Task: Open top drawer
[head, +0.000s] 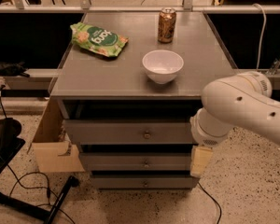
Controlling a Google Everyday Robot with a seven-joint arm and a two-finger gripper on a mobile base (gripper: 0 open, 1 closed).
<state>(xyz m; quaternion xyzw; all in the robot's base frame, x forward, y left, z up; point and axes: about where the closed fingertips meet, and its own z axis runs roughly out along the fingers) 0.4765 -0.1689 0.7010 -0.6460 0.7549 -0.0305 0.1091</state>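
Observation:
The top drawer (116,132) is the widest grey front of three, just under a dark gap below the cabinet top, with a small round metal knob (147,135) at its centre. Two narrower grey fronts (130,162) sit below it. My white arm (242,108) comes in from the right. My gripper (200,162), cream-coloured, hangs down in front of the right end of the drawers, level with the middle one. It is right of and below the top drawer's knob and holds nothing that I can see.
On the grey cabinet top (107,76) stand a white bowl (163,65), a brown can (167,25) and a green snack bag (99,39). A light brown cardboard box (53,148) stands against the cabinet's left side. Cables (32,181) lie on the speckled floor.

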